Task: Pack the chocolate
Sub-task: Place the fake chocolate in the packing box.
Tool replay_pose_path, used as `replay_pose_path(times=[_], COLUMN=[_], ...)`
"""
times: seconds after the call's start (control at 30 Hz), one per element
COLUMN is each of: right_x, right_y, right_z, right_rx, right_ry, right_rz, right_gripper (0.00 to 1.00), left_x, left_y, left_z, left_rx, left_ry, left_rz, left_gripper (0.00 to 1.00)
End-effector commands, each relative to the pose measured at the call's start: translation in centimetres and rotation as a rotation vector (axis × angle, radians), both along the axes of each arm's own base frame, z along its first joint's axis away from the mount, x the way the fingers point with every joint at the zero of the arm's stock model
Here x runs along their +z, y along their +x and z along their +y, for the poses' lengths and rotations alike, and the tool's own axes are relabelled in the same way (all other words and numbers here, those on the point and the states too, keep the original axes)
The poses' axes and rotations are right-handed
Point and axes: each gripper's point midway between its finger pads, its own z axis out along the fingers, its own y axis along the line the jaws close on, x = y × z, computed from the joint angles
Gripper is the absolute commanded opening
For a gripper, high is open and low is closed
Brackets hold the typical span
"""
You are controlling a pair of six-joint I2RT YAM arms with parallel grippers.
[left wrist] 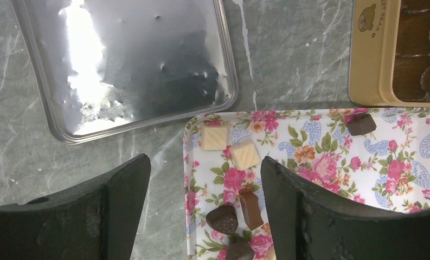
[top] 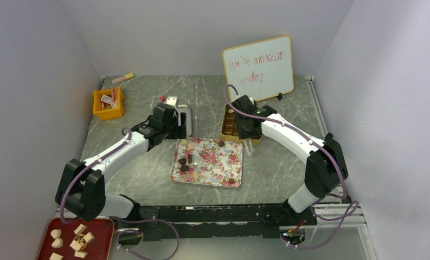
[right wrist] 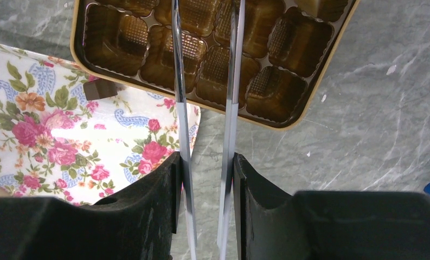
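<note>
- Chocolate pieces [left wrist: 245, 155], brown and cream, lay on flowered tray [left wrist: 321, 157]; gold compartmented box [right wrist: 269, 92] at its one o'clock;
- left gripper [left wrist: 204, 168] gaped, empty;
- right gripper [right wrist: 207, 160] pinched silver tweezers [right wrist: 232, 81].

Rear overhead view, close downward wrist views, shared floral tray [left wrist: 332, 154]

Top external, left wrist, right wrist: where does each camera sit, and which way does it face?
Top external: high behind the arms, facing down at the table; both arms show.
Left wrist: faces down on floral tray, chocolates, silver lid; open left gripper shows.
Right wrist: faces down on gold box; right gripper, shut on tongs, shows.
Both wrist views share tray and box.
</note>
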Motion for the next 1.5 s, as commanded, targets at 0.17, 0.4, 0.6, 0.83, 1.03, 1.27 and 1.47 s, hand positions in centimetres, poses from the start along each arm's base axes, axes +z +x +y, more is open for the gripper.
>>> replay_pose_path(times=[0.17,0.4,0.6,0.83,1.03,1.27,1.47], right_x=[0.49,0.55,0.69,0.78,0.74,0.74,0.80], right_y=[1.15,1.46,1.60,1.72,1.75,1.73,1.72], right_z=[0.18,0.12,0.15,0.19,0.17,0.22,0.29], right_rx=[-0.003,-0.006,-0.002,0.001,0.000,0.001,0.004], right_ry=[0.011,0.014,0.016,0.016,0.017,0.020,0.023], right_rz=[-0.037,-0.041,-0.047,-0.049,-0.046,-0.046,-0.044], right_gripper=[0.18,0.23,0.27,0.30,0.33,0.37,0.40], left_x=[0.39,0.35,0.28,0.16,0.15,0.18,0.19], left_y=[0.85,1.01,1.03,1.00,0.97,0.87,0.83], left_z=[-0.29,-0.34,-0.40,-0.42,-0.36,-0.38,-0.37], left_rx=[-0.008,-0.008,-0.009,-0.010,-0.008,-0.010,-0.010], left_ry=[-0.007,-0.008,-0.009,-0.011,-0.011,-0.012,-0.014], left_rz=[-0.023,-0.022,-0.019,-0.016,-0.015,-0.015,-0.015], left_gripper=[0.79,0.79,0.79,0.79,0.79,0.79,0.79])
